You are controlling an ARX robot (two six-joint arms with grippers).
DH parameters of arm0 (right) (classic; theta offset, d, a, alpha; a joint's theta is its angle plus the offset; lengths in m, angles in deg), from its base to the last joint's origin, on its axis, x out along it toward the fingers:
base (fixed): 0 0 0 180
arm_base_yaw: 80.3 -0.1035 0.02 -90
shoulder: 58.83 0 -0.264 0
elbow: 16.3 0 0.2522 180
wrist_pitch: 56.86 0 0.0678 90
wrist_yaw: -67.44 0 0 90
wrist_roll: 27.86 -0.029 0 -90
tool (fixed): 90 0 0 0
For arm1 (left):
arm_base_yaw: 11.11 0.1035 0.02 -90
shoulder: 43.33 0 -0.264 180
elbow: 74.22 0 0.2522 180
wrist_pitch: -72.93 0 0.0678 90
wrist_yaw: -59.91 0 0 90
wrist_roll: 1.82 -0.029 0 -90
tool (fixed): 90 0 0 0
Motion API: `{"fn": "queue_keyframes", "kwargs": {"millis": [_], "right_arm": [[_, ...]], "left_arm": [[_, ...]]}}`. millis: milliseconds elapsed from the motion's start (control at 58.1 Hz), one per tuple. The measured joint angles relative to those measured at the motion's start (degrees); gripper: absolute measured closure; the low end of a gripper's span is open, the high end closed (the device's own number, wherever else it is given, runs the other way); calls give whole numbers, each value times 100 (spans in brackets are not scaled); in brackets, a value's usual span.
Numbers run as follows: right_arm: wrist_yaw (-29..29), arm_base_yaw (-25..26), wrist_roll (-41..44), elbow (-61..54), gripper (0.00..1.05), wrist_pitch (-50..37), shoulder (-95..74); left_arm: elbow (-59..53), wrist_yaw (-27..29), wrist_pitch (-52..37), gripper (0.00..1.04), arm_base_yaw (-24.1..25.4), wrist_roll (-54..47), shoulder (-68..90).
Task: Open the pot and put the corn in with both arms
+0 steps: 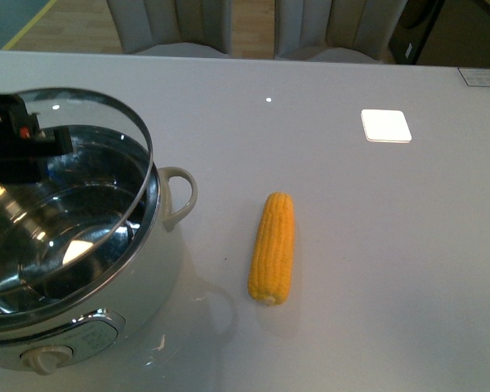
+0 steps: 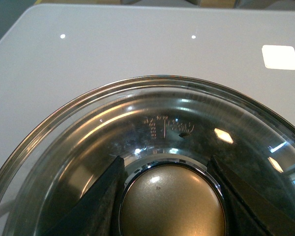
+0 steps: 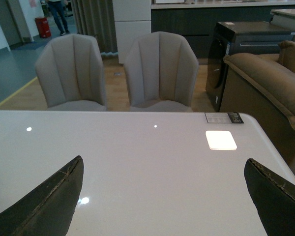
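From the front there is one pot [image 1: 168,263] at the table's [image 1: 376,269] 7 o'clock corner, its steel bowl open, with one white loop handle [image 1: 180,196] at the pot's 2 o'clock and one beige knob [image 1: 45,358] at its 6 o'clock. One glass lid [image 1: 82,188] hangs tilted above the bowl. It is raised on the 9 o'clock side, where the black left gripper [image 1: 41,143] comes in from the frame edge, and it covers much of the opening. One corn [image 1: 273,247] lies flat on the table at the pot's 3 o'clock, near but apart from it, running from 12 to 6 o'clock. One bright square of reflected light [image 1: 385,125] sits at the corn's 1 o'clock. One printed label [image 1: 482,77] lies at the far 2 o'clock corner, and two grey chairs [image 1: 170,24] stand beyond the table edge. The left wrist view looks down through the lid [image 2: 152,113]. The left gripper [image 2: 165,169] has its two fingers [image 2: 96,206] pressed against either side of the single bronze lid knob [image 2: 172,206], clamped on it. In the right wrist view the right gripper [image 3: 162,196] has its two fingers [image 3: 49,201] spread wide with nothing between them, over bare table [image 3: 137,157]. Beyond the table stand two chairs [image 3: 71,73], one brown sofa [image 3: 265,78] and one dark cabinet [image 3: 250,44], with the label [image 3: 223,117] and light patch [image 3: 221,140] near the table's far corner.
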Motion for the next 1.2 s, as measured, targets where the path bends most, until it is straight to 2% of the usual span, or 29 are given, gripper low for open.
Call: {"fn": "queue_keyframes", "kwargs": {"millis": [138, 258, 534, 981, 1084, 1205], "right_arm": [[0, 0, 0, 0, 9, 0, 2], [0, 0, 0, 0, 9, 0, 0], [0, 0, 0, 0, 9, 0, 0], [0, 0, 0, 0, 9, 0, 0], [0, 0, 0, 0, 9, 0, 0], [0, 0, -2, 0, 9, 0, 0]], "left_arm": [[234, -190, 448, 60, 356, -77, -575], [326, -365, 494, 60, 739, -192, -767], [358, -1012, 435, 60, 2059, -435, -828], [839, -1998, -245, 60, 4465, -782, 326], [994, -2087, -505, 60, 4844, -890, 772], [1064, -2140, -863, 60, 5060, -970, 1294]]}}
